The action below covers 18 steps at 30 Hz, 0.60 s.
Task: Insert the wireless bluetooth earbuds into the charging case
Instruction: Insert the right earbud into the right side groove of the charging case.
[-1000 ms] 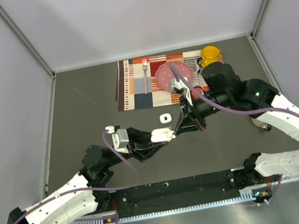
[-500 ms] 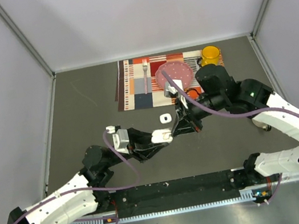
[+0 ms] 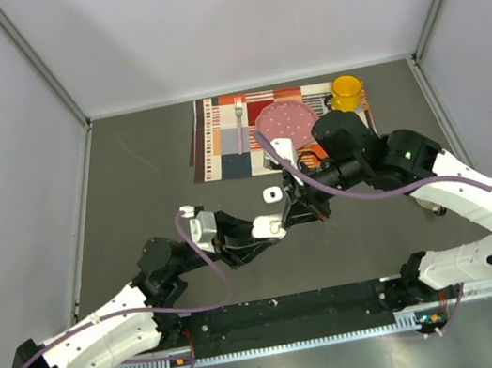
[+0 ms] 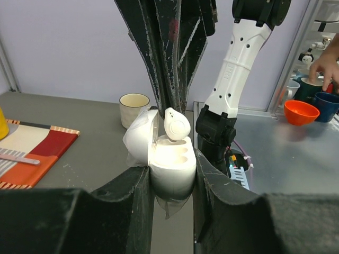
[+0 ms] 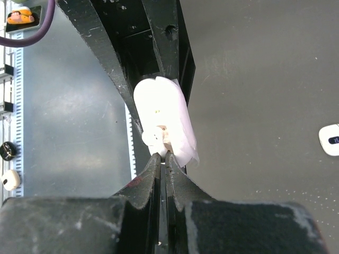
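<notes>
The right hand (image 5: 163, 160), pinched shut on a small rounded white earbud (image 4: 176, 124), has moved only slightly. The bud now sits at the mouth of the open white pebble-shaped charging case (image 4: 170, 161), which the left hand (image 3: 267, 230) clamps above the dark grey desk (image 3: 133, 194). Only seating the bud seems left.

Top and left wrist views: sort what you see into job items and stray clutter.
Job: open white plastic charging case; small white plastic earbud.
Clutter: striped cloth placemat; silver metal fork; pink round plate; yellow plastic cup; cream round mug.
</notes>
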Available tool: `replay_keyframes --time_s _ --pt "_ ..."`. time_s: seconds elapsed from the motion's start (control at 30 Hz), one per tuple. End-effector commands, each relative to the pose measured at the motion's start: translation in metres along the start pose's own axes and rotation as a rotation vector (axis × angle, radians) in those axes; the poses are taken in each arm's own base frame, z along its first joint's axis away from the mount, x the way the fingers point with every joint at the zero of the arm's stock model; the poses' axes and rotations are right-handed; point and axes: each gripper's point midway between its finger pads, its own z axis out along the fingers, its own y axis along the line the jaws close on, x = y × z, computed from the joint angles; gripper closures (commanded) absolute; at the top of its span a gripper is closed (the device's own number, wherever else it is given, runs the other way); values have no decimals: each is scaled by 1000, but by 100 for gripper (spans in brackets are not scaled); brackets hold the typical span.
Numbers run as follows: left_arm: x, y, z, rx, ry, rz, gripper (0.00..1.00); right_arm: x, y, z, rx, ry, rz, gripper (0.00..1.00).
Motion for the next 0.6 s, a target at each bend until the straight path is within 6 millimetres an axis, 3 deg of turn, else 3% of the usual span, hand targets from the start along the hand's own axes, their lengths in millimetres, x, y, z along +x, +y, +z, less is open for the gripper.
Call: replay_keyframes --time_s 0.0,0.33,0.57 --pt "-36 -6 4 19 -120 63 100 2 2 3 10 32 -25 100" --pt "-37 -7 4 22 -124 62 100 12 -3 5 50 104 -45 100" --pt "-36 -7 4 23 -120 58 100 5 -3 -2 71 83 -82 100"
